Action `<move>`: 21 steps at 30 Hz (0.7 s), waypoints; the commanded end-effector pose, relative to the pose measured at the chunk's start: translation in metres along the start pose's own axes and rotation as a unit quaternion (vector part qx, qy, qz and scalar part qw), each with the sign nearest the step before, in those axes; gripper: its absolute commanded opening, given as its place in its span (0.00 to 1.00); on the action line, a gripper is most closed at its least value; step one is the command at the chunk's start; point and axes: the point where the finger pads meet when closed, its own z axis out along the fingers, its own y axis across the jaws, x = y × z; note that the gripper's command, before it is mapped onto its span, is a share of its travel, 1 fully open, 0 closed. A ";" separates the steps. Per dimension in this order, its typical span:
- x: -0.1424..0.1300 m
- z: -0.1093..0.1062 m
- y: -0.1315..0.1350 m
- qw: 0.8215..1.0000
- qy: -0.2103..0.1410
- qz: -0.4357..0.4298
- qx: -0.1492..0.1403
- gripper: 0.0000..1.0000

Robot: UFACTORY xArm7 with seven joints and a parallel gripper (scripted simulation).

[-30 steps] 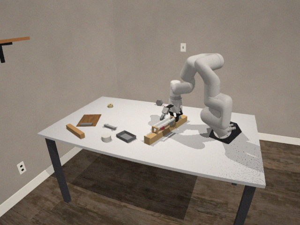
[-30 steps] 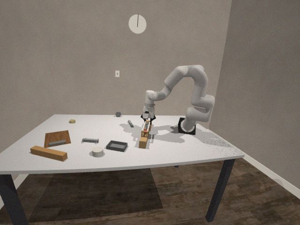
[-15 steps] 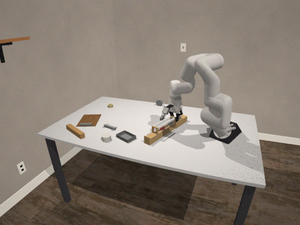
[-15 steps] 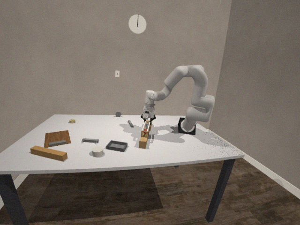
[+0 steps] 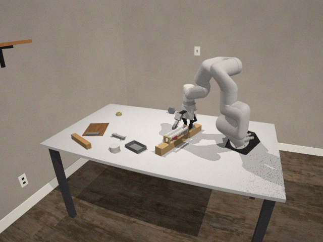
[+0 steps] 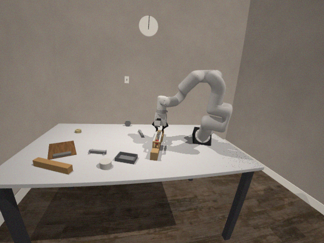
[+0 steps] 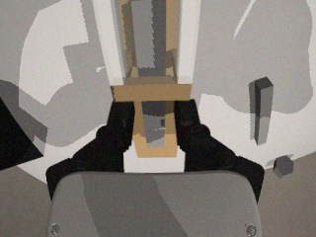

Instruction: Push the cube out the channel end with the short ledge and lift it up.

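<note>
The channel is a wooden base with clear walls, lying mid-table. The red cube sits inside it, toward the end away from the arm. A grey rod lies along the channel floor, and its near end reaches between my fingers. My gripper points down over the channel's end nearest the arm. Its fingers are partly open and straddle the wooden end block without gripping anything.
A second grey stick and a grey polyhedron lie beside the channel. Farther left are a grey tray, white cylinder, wooden block, board, small rack and yellow ring.
</note>
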 end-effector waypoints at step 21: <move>-0.003 -0.070 0.035 0.999 0.004 -0.047 -0.013 0.38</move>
